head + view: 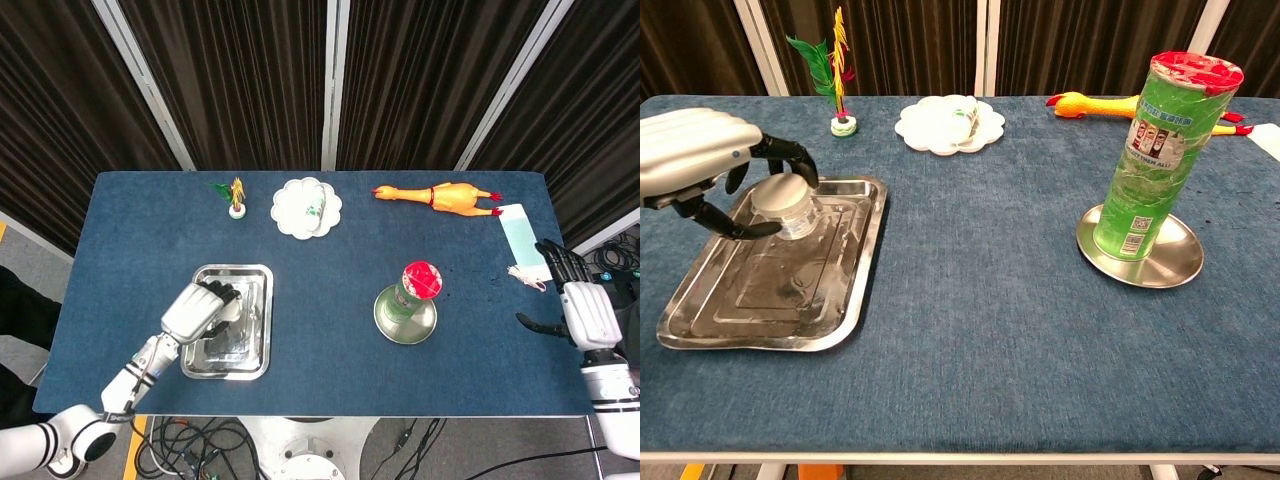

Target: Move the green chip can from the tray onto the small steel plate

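- Fingers [780, 150] of the left hand [700, 155] curl around a small white jar [780, 205], holding it tilted above the steel tray [855, 290]; the head view shows the same hand [198, 308] over the tray's left half [255, 345].
- Whether the jar touches the tray floor I cannot tell from either view.
- Right hand [580, 312] hangs off the right edge of the desk [990, 330], its dark fingers [553, 255] spread apart and holding nothing; the chest view does not show it.
- Green chip can [1162, 150] with a red lid stands upright on the small steel plate [1170, 265], on the right half of the desk, well apart from the tray; from above, the red lid [421, 279] sits over the round plate [390, 320].
- At the far side of the desk, a white scalloped plate [925, 128] carries a small item that is too small to identify.
- To the left of that plate stands a little feather toy [837, 70] on a round white base.
- A yellow rubber chicken [445, 196] lies near the far right edge.
- A pale blue face mask [524, 240] lies by the right edge, near the right hand.
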`<state>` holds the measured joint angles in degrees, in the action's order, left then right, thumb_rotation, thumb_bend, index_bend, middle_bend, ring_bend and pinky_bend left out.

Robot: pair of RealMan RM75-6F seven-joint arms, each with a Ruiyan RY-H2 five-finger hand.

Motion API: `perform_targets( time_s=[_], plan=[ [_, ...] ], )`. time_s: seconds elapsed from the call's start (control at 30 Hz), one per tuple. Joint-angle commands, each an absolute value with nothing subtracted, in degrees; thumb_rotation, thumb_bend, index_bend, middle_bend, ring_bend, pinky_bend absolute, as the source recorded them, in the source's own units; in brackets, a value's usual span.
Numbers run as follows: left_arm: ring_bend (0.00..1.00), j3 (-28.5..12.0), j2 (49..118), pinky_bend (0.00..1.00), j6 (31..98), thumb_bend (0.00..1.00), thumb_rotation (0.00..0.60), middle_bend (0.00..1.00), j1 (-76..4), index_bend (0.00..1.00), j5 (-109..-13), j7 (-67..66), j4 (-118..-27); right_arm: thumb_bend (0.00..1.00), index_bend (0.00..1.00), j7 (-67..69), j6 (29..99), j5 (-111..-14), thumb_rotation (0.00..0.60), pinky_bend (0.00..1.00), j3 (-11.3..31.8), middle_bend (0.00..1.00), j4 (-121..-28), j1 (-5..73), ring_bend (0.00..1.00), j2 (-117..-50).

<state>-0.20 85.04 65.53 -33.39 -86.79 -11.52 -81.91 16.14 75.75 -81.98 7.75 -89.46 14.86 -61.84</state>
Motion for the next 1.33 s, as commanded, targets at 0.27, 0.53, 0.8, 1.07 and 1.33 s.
perform_targets(
  time_s=[0.27, 0.53, 0.8, 1.07, 1.33],
  plan=[
    [0.27, 0.75, 87.09, 0.52, 64.79, 0.31, 0.6, 0.26, -32.41, 0.18, -86.77, -9.58, -79.28, 0.07, 0.0, 14.95, 75.01, -81.47, 0.6, 0.02, 7.72, 0.02, -89.84, 15.02, 0.0, -62.16],
    [0.1, 0.13, 85.89, 0.39, 66.55, 0.28, 0.6, 0.13, -30.94, 0.11, -85.97, -11.95, -81.09, 0.07, 0.0, 15.54, 75.34, -81.62, 0.6, 0.02, 7.65, 0.02, -89.55, 14.66, 0.0, -62.16],
    [0.1, -1.63, 81.6, 0.33, 82.98, 0.25, 0.6, 0.13, -21.29, 0.11, -84.65, -12.44, -84.72, 0.06, 0.0, 13.58, 81.35, -84.5, 0.6, 0.02, 5.33, 0.01, -87.65, 10.66, 0.0, -62.98],
    [0.09, -0.36, 78.82, 0.27, 89.88, 0.2, 0.6, 0.13, -11.94, 0.11, -80.32, -8.09, -82.51, 0.05, 0.0, 8.49, 86.74, -84.44, 0.6, 0.0, 2.52, 0.0, -79.51, 5.16, 0.0, -68.94],
    [0.08, 1.7, 79.38, 0.25, 90.99, 0.18, 0.6, 0.13, -7.47, 0.11, -81.3, -3.87, -78.41, 0.05, 0.0, 4.3, 85.66, -83.09, 0.6, 0.0, 1.06, 0.0, -78.07, 3.02, 0.0, -70.49]
  ],
)
